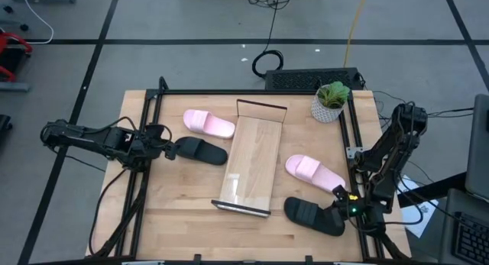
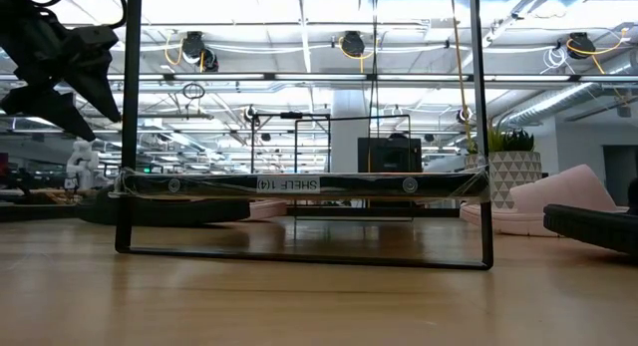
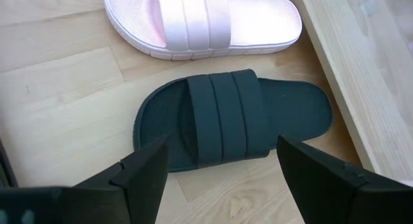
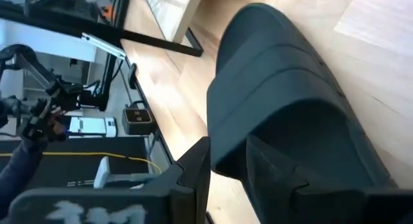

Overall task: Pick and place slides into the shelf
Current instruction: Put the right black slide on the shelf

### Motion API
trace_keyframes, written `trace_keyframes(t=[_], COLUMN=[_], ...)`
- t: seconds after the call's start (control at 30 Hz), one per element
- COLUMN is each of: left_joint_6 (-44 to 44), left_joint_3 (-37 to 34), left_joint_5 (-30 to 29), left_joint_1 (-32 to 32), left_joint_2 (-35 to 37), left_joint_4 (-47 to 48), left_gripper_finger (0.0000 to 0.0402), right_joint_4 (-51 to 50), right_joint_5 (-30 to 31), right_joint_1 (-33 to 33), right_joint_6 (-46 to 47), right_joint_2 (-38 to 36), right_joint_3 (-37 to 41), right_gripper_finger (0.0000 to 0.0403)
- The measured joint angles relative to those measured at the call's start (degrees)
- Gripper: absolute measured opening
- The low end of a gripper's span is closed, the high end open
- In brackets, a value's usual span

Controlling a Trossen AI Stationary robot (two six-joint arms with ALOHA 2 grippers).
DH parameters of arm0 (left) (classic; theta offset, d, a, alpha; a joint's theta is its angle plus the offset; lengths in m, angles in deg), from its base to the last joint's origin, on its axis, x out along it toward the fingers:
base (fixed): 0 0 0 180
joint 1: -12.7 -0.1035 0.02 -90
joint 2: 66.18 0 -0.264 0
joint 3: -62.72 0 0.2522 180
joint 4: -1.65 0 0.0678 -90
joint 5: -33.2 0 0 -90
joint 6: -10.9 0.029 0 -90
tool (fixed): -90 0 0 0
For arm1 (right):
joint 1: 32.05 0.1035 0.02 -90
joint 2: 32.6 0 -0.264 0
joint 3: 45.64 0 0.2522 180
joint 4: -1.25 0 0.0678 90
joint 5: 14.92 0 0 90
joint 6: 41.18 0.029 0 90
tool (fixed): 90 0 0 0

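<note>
The shelf [image 1: 252, 162] lies lengthwise in the middle of the table, seen end-on in the low view [image 2: 304, 184]. To its left lie a pale pink slide [image 1: 208, 124] and a black slide [image 1: 200, 150], both flat on their soles. To its right lie another pink slide [image 1: 313, 172] and another black slide [image 1: 309, 214]. My left gripper [image 3: 219, 166] is open and hovers above the left black slide [image 3: 232, 117], a finger on either side of its strap, touching nothing. My right gripper [image 4: 226, 166] is part open at the right black slide's strap. My right gripper has the side edge of the right black slide's strap between its fingers. One finger [image 4: 193, 175] stands outside the slide's side; the other appears to reach in under the strap. It comes at a slant from the right. The slide's sole rests on the table.
A potted plant [image 1: 331, 102] stands at the table's far right corner, with a black keyboard [image 1: 309, 79] just beyond the far edge. Dark frame rails run along the table's left and right sides. Bare wood lies along the near edge [image 1: 191, 227].
</note>
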Motion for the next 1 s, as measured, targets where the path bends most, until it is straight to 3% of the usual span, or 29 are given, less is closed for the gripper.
trace_keyframes(t=[0.57, 1.0], left_joint_6=[1.64, 2.86], left_joint_3=[0.00, 0.00], left_joint_5=[-1.51, -2.55], left_joint_1=[0.00, 0.00], left_joint_2=[0.00, 0.00], left_joint_4=[0.00, 0.00], left_gripper_finger=[0.0282, 0.0282], right_joint_4=[-0.98, -2.45], right_joint_5=[-4.52, -7.20], right_joint_1=[-1.90, -7.65], right_joint_6=[2.56, 0.84], right_joint_2=[0.00, 0.00], right_joint_3=[0.02, 0.02], right_gripper_finger=[0.0091, 0.0091])
